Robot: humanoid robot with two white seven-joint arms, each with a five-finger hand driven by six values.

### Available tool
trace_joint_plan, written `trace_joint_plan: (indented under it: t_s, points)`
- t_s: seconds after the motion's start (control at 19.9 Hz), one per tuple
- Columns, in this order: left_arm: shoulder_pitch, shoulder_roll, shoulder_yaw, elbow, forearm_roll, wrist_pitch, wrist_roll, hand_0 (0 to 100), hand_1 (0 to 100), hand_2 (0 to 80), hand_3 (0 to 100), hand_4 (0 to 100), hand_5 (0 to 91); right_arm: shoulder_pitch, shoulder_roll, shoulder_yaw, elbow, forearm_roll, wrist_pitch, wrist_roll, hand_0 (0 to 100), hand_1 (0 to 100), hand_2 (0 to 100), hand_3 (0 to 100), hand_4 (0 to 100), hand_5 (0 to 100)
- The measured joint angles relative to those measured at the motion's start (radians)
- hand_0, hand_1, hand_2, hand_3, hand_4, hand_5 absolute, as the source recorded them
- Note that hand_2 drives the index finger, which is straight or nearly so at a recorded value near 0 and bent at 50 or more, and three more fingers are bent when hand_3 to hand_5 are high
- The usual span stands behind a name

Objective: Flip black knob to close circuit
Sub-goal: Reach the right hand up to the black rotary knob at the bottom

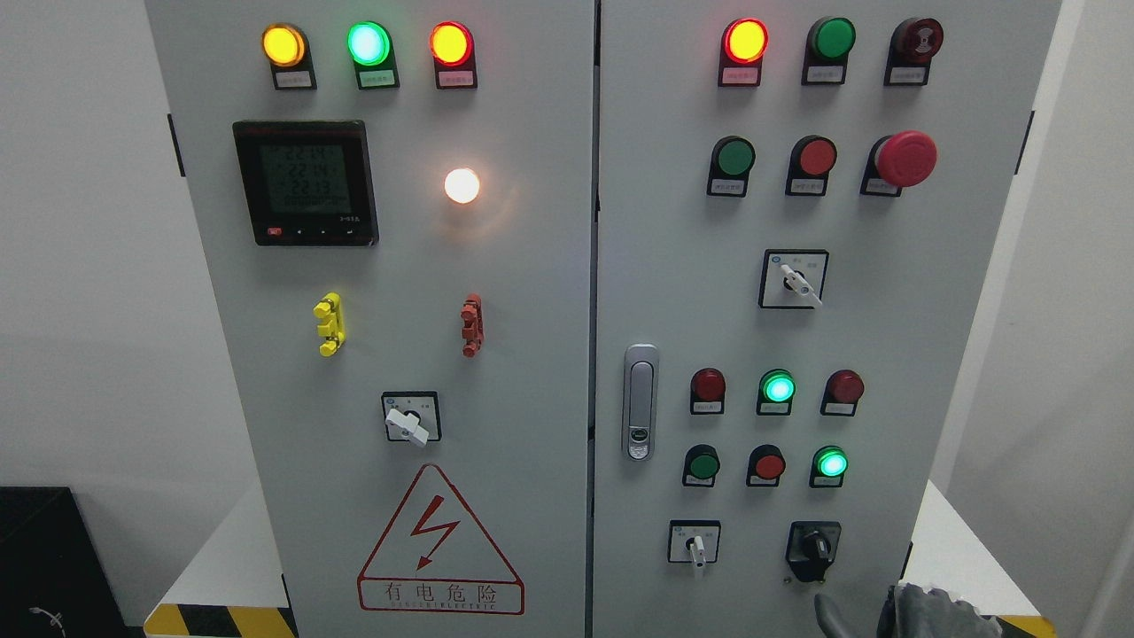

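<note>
The black knob (812, 549) sits at the lower right of the grey cabinet's right door (886, 337), its handle pointing roughly straight down. Only part of my right hand (904, 611) shows at the bottom edge, a grey gloved shape with one fingertip (828, 613) rising just below the knob, a short gap apart from it. How its fingers stand is hidden by the frame edge. My left hand does not show.
A white selector switch (696, 545) sits left of the knob, with red and green buttons (767, 464) above. A door latch (640, 401) is near the centre seam. The left door carries a meter (306, 182), another white switch (409, 422) and a warning triangle (440, 542).
</note>
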Motion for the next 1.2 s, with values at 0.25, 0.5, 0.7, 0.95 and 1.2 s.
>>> trace_joint_plan:
  t_s: [0.25,0.5,0.7,0.95,1.2]
  points:
    - [0.0,0.0,0.0,0.0,0.0,0.0,0.0,0,0,0.0,0,0,0.0,-0.008,0.001,0.006,-0.004,0.0,0.0,0.005,0,0,70,92,75,70]
    - [0.0,0.0,0.0,0.0,0.0,0.0,0.0,0,0,0.0,0,0,0.0,-0.019,0.002,0.011,-0.004,0.0,0.0,0.018,0,0,70,92,75,70]
    - [0.0,0.0,0.0,0.0,0.0,0.0,0.0,0,0,0.0,0,0,0.0,-0.034,0.003,0.015,-0.002,0.001,-0.001,0.02,0,0,71,92,75,70]
    - [0.0,0.0,0.0,0.0,0.0,0.0,0.0,0,0,0.0,0,0,0.0,-0.048,0.003,0.016,0.008,0.001,-0.001,0.021,0,0,70,92,75,70]
    - [0.0,0.0,0.0,0.0,0.0,0.0,0.0,0,0,0.0,0,0,0.0,-0.056,0.003,0.014,0.017,0.003,-0.001,0.024,0,0,71,92,75,70]
